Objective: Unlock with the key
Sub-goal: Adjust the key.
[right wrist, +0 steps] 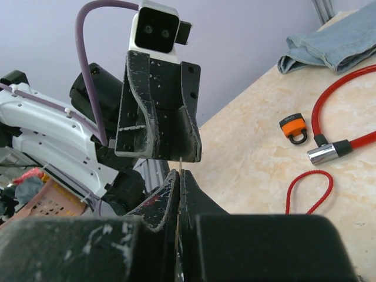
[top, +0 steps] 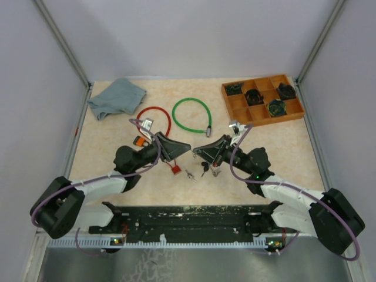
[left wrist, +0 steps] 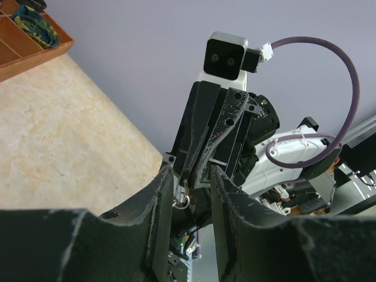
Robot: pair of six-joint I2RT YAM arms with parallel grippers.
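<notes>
Right gripper [right wrist: 179,176]: jaws pressed together on a thin metal sliver, most likely the key [left wrist: 183,197], its ring dangling. Held raised over the bench [top: 282,147], apparently to free the blade for aiming. Left gripper [left wrist: 190,171]: jaws apart, empty, tip to tip with the right, perhaps ready to take or steady it. Orange padlock [right wrist: 292,126] lies to the far left, unheld, just beside the red cable lock [right wrist: 321,154].

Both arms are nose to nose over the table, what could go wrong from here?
The right gripper holds what looks like a thin metal key at its very tips, so it might slip. The left gripper is close opposite; fingers could collide. The small orange padlock lies loose and may slide when probed.
</notes>
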